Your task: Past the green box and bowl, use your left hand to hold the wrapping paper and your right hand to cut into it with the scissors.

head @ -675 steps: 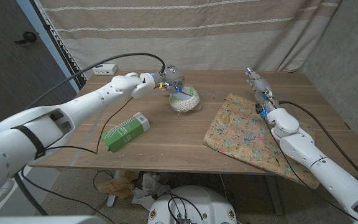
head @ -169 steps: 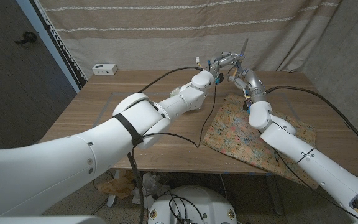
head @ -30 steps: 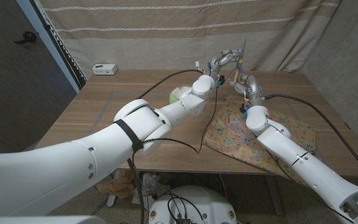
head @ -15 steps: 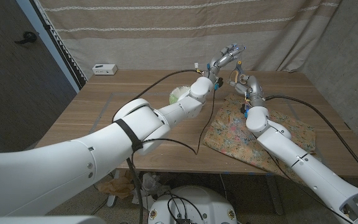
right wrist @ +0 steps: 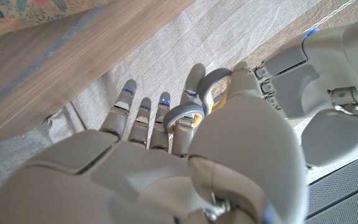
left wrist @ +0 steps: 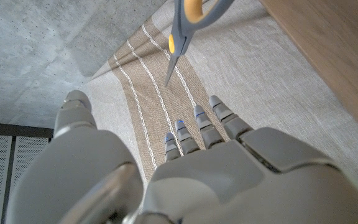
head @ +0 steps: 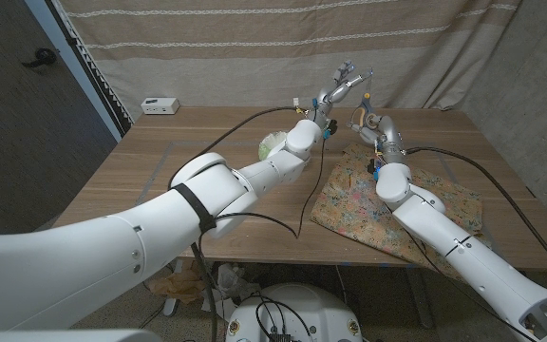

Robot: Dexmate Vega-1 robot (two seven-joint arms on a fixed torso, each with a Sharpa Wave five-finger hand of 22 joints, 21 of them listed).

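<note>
Right hand [right wrist: 185, 155] grips the scissors [right wrist: 201, 99] through the grey handle loops; in the head view they sit upper centre-right with the blades pointing up in front of the curtain [head: 254, 47]. Left hand [head: 343, 81] is raised just beside the blades, fingers spread, holding nothing. Wrapping paper [head: 387, 204], floral, lies flat on the counter [head: 160, 180] at right of frame, below both hands. Bowl [head: 269, 144] peeks out behind the left arm at frame centre.
</note>
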